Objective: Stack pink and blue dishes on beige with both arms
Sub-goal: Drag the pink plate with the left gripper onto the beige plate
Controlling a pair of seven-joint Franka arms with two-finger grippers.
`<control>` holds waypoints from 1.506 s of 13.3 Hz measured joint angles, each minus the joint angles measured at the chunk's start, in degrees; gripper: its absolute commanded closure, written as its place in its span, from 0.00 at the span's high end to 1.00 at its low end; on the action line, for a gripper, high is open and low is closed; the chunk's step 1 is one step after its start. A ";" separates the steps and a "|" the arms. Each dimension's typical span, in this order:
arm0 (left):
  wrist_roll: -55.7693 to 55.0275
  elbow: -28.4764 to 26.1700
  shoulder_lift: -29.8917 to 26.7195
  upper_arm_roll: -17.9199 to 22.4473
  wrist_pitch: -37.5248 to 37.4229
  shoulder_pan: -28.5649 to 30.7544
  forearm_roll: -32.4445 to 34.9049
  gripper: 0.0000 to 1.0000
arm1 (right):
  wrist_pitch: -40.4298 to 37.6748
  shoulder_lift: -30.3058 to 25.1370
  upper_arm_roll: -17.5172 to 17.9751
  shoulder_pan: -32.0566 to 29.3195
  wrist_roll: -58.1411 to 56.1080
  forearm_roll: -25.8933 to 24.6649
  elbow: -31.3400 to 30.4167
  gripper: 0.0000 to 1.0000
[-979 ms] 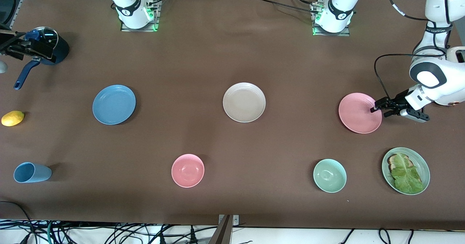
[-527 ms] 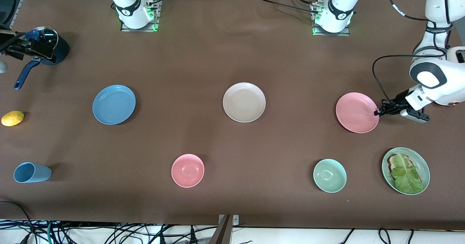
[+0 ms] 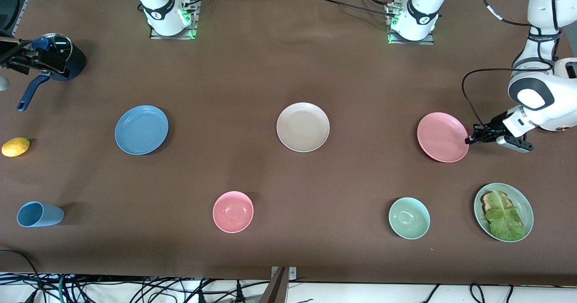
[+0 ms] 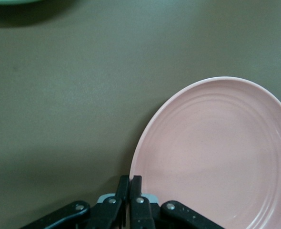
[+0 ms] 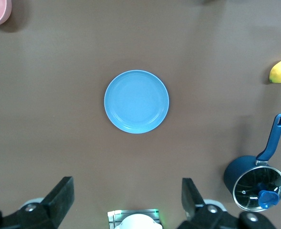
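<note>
Left gripper [image 3: 470, 140]: pinching the pink plate [image 3: 442, 137] by its rim at the edge toward the left arm's end of the table, fingers [image 4: 136, 187] clamped tight on the lip in the left wrist view. Plate looking slightly tipped, the gripped side seeming raised off the brown table [image 3: 288, 68]; hard to say whether lifted clear.

Right gripper [image 5: 128, 200]: hanging high over the blue plate [image 3: 141, 129], jaws spread wide and holding nothing, looking straight down on it; waiting, by the look of it.

Step in hand, most likely: grasping pink, first of the two stackings. Next calling for lifting it clear and carrying it toward the beige plate [image 3: 303, 127], lying at mid-table between pink and blue, well apart from both.

Room along that path looking open: bare cloth between pink and beige. Green bowl [image 3: 409, 218], lettuce plate [image 3: 503, 212] and pink bowl [image 3: 233, 212] sitting nearer the front camera, off the line. Rim grip being thin, so risking a slip or tilt in transit.
</note>
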 measured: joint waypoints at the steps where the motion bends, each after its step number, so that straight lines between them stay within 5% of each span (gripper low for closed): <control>1: -0.35 0.44 -0.34 -0.87 -0.06 -0.02 0.00 0.00 | 0.00 0.00 0.00 0.00 0.00 0.00 0.00 1.00; 14: -34.08 1.13 -5.68 -15.91 1.47 -12.80 5.07 0.00 | -0.01 0.00 0.00 0.00 0.00 0.00 0.00 1.00; 20: -51.52 1.02 -5.67 -16.83 6.46 -25.34 5.09 0.00 | -0.01 0.00 0.01 0.00 0.00 0.00 0.01 1.00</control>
